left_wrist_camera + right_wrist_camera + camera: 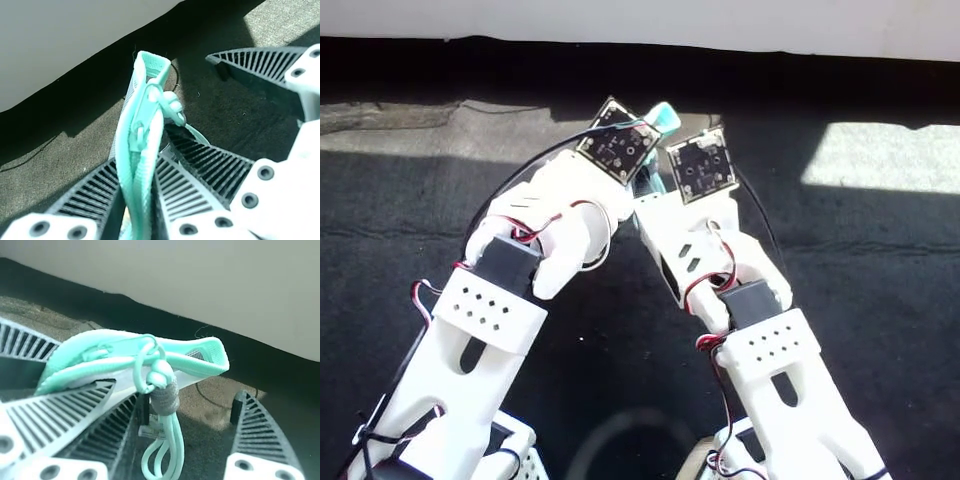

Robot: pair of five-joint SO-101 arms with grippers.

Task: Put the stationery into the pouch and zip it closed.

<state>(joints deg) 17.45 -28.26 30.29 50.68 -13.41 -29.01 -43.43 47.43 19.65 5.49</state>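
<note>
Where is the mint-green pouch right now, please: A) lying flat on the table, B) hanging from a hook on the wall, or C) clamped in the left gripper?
C: the left wrist view shows the left gripper shut on the pouch, which sticks out past its tips.

The pouch (142, 125) is clamped between the jaws of the left gripper (136, 162), at the far middle of the table (880, 300), with a wall (620, 20) behind. The right gripper (190, 405) sits just beside it on the right. Its jaws are apart, and the pull cord (167, 440) lies between them, close to the jaw nearer the pouch.
</note>
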